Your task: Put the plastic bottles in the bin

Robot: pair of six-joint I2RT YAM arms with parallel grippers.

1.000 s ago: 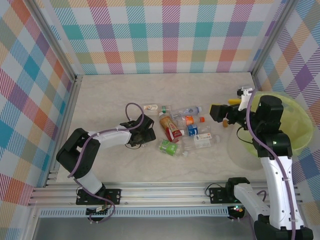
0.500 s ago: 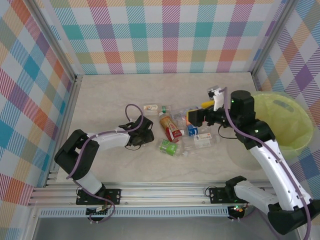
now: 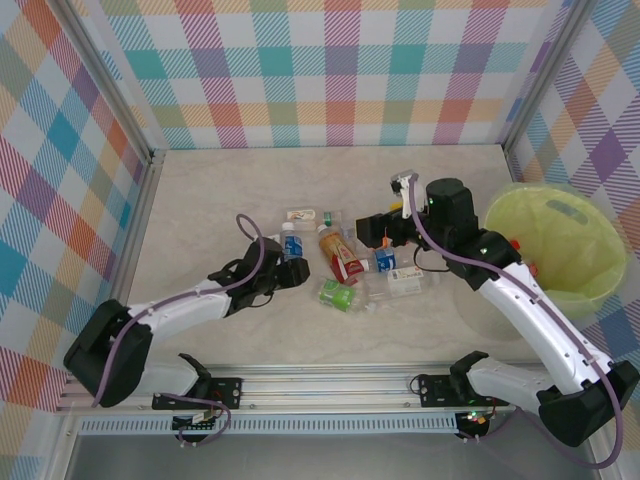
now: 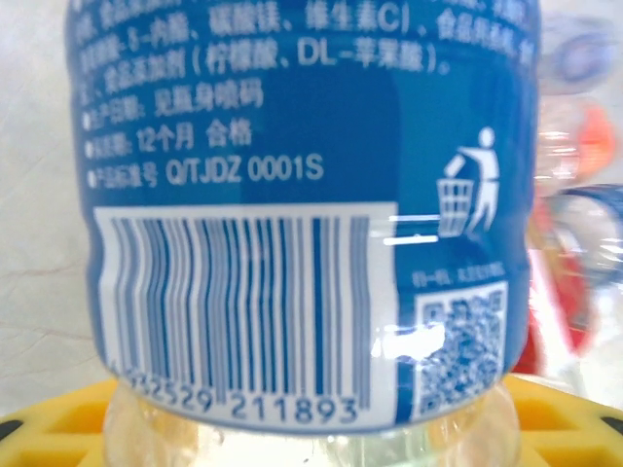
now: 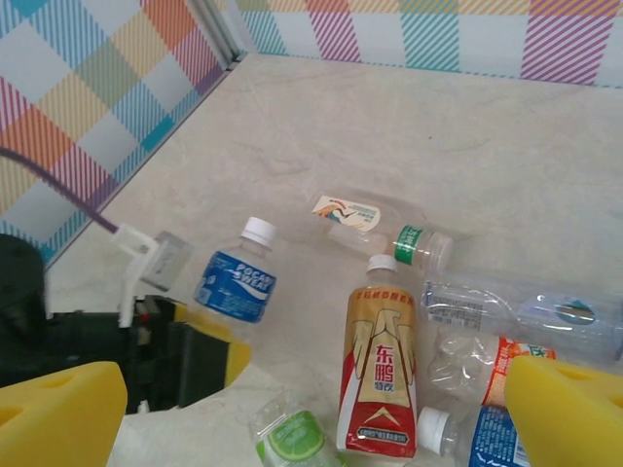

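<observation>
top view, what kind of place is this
Probably a robot training cell, not a home: plaid panels wall in a table, an aluminium rail runs along its near edge, and bottles lie near a bin.

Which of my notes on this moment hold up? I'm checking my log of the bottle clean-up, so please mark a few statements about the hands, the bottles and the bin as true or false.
1. The left hand is shut on the blue-labelled bottle. True.
2. The right hand grips a bottle. False: it is open and holds nothing, above the heap of bottles.
3. The red-and-gold bottle stands upright. False: it lies on its side on the table.
4. The bin sits at the robot's right side of the table. True.
5. The blue-labelled bottle has a green cap. False: its cap is white.
</observation>
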